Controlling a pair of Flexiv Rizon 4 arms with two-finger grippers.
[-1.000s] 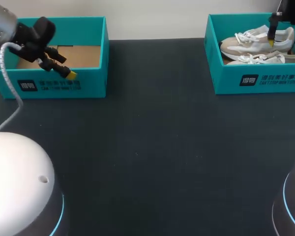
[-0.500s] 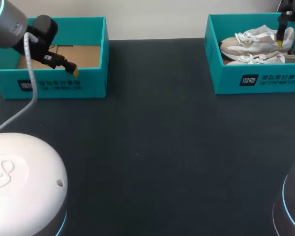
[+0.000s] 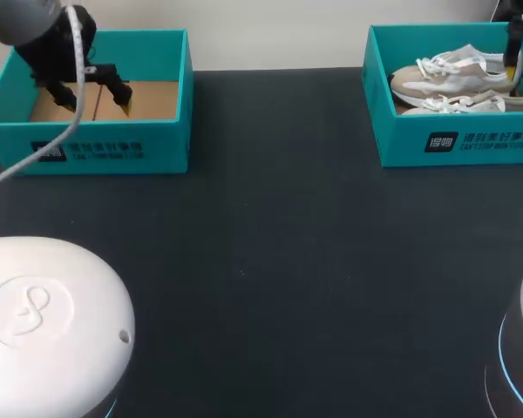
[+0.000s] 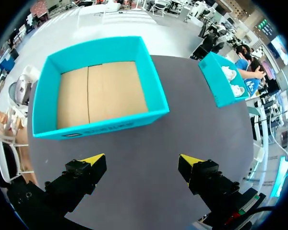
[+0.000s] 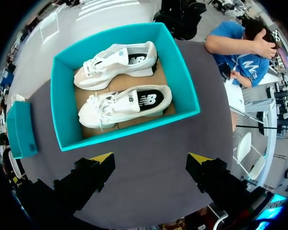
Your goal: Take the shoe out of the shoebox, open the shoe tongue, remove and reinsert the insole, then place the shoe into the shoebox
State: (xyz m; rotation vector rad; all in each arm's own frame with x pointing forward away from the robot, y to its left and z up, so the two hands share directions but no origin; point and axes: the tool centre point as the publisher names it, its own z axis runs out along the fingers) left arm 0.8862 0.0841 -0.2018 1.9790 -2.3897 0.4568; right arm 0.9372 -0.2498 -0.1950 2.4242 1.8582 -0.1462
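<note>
My right wrist view is showing from above what the head view is giving only sideways: the nearer shoe (image 5: 125,105) and the farther shoe (image 5: 117,60) are lying side by side in the teal cardboard shoebox (image 5: 129,133), white and beige, with laces and dark insoles. My right fingers (image 5: 102,159) are hanging spread over the dark matte surface (image 5: 149,177). My left fingers (image 4: 93,160) are spread too, near a second teal box (image 4: 105,127) with brown floor
</note>
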